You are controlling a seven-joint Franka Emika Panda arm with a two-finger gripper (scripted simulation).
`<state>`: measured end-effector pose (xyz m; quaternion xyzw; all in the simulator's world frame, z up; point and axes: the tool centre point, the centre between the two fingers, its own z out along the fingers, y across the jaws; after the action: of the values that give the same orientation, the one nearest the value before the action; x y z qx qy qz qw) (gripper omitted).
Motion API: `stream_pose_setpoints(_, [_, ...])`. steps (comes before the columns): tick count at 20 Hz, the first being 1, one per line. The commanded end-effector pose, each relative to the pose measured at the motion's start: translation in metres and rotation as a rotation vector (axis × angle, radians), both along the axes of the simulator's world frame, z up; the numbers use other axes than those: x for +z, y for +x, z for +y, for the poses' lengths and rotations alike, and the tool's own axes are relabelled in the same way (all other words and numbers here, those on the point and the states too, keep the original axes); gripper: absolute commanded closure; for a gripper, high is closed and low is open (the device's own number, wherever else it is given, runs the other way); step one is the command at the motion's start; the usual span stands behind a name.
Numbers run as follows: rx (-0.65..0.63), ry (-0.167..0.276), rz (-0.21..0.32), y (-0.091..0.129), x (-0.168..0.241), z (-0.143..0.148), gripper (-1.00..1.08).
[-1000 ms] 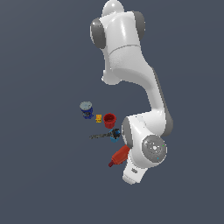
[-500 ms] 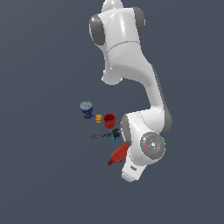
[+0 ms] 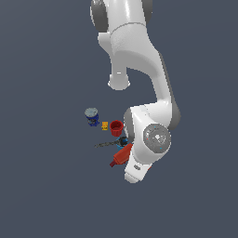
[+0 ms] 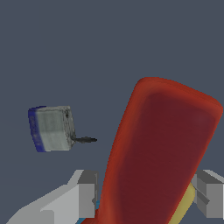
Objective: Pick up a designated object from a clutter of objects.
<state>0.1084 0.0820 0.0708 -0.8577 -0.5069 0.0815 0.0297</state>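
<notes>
- 1 white arm (image 3: pixel 139 69) in the exterior view, bent down over the dark grey worktop (image 3: pixel 46 186); its wrist block hides part of the clutter.
- Count in the exterior view: 1 red bottle (image 3: pixel 122 155), 1 red cup (image 3: pixel 116 126), 1 blue can (image 3: pixel 92 115) with a grey lid, 1 orange block (image 3: pixel 105 125), 1 thin grey tool (image 3: pixel 108 143). A small blue-dark item sits at the tool's end beside the wrist; too small to tell what it is.
- Red bottle: held by the pincer above the worktop, at the near edge of the clutter, just below the thin grey tool, its body partly covered by the wrist on the exterior view's right. Only the red end pokes out toward the exterior view's left.
- Red cup stands between the orange block and the arm, just beside the block. Blue can stands apart from both, toward the exterior view's left.
- Wrist view: the red bottle (image 4: pixel 162 153) fills the space between the 2 grey fingers (image 4: pixel 87 192) of the pincer (image 4: pixel 146 194). A yellow patch shows at its lower edge beside the far finger.
- Pincer state: jaws spread, 1 finger on each side of the bottle. Gripping it: the bottle moves along with the arm.
- Wrist view also shows 1 mostly grey block-like item with a blue edge, with a dark thin tip just beside it.
- Labels, writing: the block-like item's face is a grey blur; nothing readable on any item.
</notes>
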Motion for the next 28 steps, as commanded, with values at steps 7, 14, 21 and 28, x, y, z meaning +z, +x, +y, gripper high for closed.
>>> stream_pose_setpoints(7, [-0.001,-0.001,-0.005,-0.036,0.06,-0.027,1.08])
stream_pose_setpoints(14, [-0.001,-0.001,-0.005,-0.069,0.113,-0.051,1.08])
stream_pose_setpoints(21, [-0.001,0.0,-0.005,-0.104,0.168,-0.077,1.08])
stream_pose_setpoints(28, [-0.001,0.002,-0.005,-0.141,0.23,-0.104,1.08])
